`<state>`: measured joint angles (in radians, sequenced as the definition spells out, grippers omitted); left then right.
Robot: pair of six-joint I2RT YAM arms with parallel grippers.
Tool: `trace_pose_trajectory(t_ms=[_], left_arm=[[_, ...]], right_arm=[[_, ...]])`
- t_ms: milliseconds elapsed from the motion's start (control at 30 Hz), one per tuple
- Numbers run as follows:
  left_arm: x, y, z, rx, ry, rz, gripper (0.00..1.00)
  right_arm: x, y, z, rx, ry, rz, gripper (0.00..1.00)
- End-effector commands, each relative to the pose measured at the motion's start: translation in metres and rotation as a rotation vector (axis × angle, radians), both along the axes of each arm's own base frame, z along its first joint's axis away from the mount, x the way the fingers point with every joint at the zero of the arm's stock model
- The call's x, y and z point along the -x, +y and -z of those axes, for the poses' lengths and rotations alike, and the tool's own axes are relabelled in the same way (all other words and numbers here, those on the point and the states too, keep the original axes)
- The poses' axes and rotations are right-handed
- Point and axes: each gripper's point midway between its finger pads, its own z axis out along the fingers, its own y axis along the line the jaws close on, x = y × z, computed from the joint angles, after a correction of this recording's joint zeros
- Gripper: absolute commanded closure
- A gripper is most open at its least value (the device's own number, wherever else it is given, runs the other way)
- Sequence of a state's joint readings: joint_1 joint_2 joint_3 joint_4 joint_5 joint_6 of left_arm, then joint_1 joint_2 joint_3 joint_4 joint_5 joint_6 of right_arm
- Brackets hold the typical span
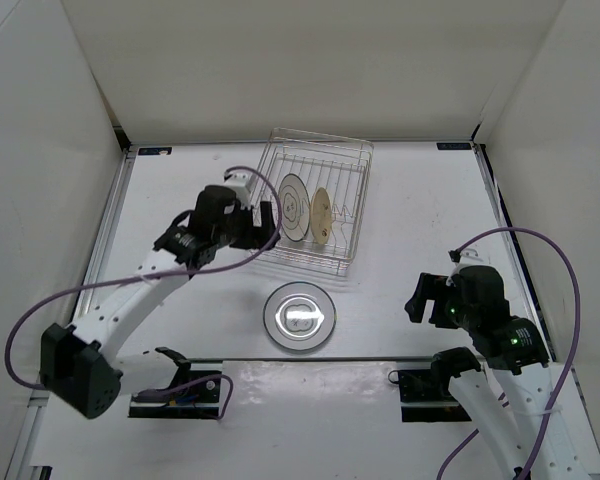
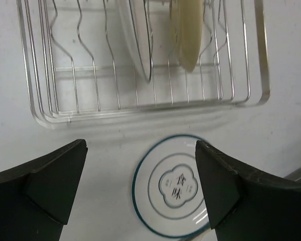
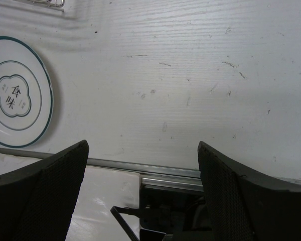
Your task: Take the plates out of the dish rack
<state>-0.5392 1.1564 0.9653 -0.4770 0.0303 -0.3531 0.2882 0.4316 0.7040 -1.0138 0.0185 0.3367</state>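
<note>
The left gripper (image 2: 140, 150) stands released, its jaws spread wide and holding nothing. The dish rack (image 1: 315, 150) lies just ahead of them. Two plates stand on edge between its wire dividers: the dark-rimmed white plate (image 2: 140, 45) straight ahead of the gap, and the tan plate (image 2: 188, 35) just beside it, toward the right jaw. Both look rigid, glazed and likely slick, light enough for one gripper yet breakable if dropped. The sound hold is probably a pinch across the thin upper rim, then a straight lift so the edge clears the wires and the rack's front rail. A third, unloaded plate (image 2: 175, 186) lies flat on the table (image 3: 190, 75) below the left jaws, so it needs room when the next one comes out. The right gripper (image 3: 143, 148) is also spread and empty, with that flat plate off its left jaw, bare tabletop ahead and the table's edge rail close beneath
</note>
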Motion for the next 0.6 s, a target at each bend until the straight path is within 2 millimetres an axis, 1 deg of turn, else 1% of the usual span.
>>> trace_pose_trajectory(t_ms=[0,33,100,133,167,200,233,267,300,367,400,433,500,533,567], left_arm=[[-0.033,0.006,0.002,-0.037,0.027,0.001,0.0],[-0.045,-0.001,-0.007,-0.019,0.01,-0.004,0.02],[-0.06,-0.006,-0.004,-0.02,-0.013,-0.011,0.03],[-0.069,-0.01,-0.013,-0.004,-0.046,-0.013,0.03],[-0.074,-0.013,-0.016,0.001,-0.059,-0.014,0.03],[-0.082,-0.016,-0.009,-0.013,-0.039,-0.012,0.03],[-0.087,-0.017,-0.015,-0.021,-0.046,-0.008,0.03],[-0.095,-0.017,-0.003,-0.054,-0.026,-0.016,0.03],[-0.101,-0.018,-0.01,-0.058,-0.045,-0.02,0.03],[-0.107,-0.021,-0.012,-0.066,-0.056,-0.018,0.03],[-0.11,-0.021,-0.007,-0.077,-0.054,-0.021,0.03],[-0.112,-0.021,-0.009,-0.08,-0.061,-0.029,0.03],[-0.114,-0.023,-0.003,-0.094,-0.055,-0.019,0.03],[-0.114,-0.028,-0.001,-0.1,-0.054,-0.004,0.03],[-0.119,-0.027,-0.004,-0.121,-0.073,-0.016,0.03]], right_arm=[[-0.006,0.003,-0.004,-0.013,-0.035,-0.005,0.1],[-0.006,0.002,-0.005,-0.012,-0.039,-0.007,0.1],[-0.006,0.003,-0.005,-0.016,-0.039,-0.006,0.1],[-0.006,0.003,-0.004,-0.015,-0.036,-0.006,0.1],[-0.006,0.003,-0.004,-0.015,-0.036,-0.006,0.1],[-0.006,0.002,-0.004,-0.012,-0.032,-0.004,0.1],[-0.006,0.003,-0.004,-0.013,-0.03,-0.006,0.1],[-0.006,0.003,-0.003,-0.015,-0.028,-0.002,0.1],[-0.006,0.003,-0.004,-0.015,-0.033,-0.004,0.1],[-0.006,0.003,-0.004,-0.015,-0.03,-0.003,0.1],[-0.006,0.002,-0.003,-0.013,-0.029,-0.003,0.1],[-0.005,0.002,-0.004,-0.013,-0.03,-0.004,0.1],[-0.006,0.002,-0.004,-0.014,-0.03,0.001,0.1],[-0.006,0.003,-0.003,-0.015,-0.028,-0.004,0.1],[-0.005,0.003,-0.003,-0.014,-0.028,-0.005,0.1]])
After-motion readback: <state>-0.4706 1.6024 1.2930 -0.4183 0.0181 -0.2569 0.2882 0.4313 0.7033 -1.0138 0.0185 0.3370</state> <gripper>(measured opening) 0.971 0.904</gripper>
